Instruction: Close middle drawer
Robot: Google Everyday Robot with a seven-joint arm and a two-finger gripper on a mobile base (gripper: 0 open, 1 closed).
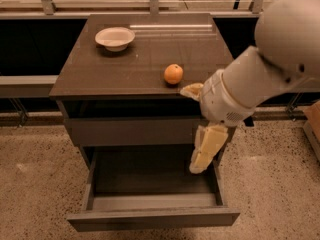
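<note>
The middle drawer [150, 218] is pulled far out of the dark grey-brown cabinet, and its shallow box shows empty. My gripper [200, 124] hangs on the white arm [260, 69] over the drawer's right rear part, in front of the right end of the top drawer front [125, 131]. Its pale yellow fingers [206, 151] stand apart and hold nothing; one points down into the drawer box and the other lies by the cabinet top's edge. The lowest drawer is hidden under the open one.
An orange [173, 74] lies on the cabinet top [100, 79] near the front right, close to the arm. A white bowl [115, 37] stands at the back left. Speckled floor [35, 184] surrounds the cabinet. Dark low shelving runs behind it.
</note>
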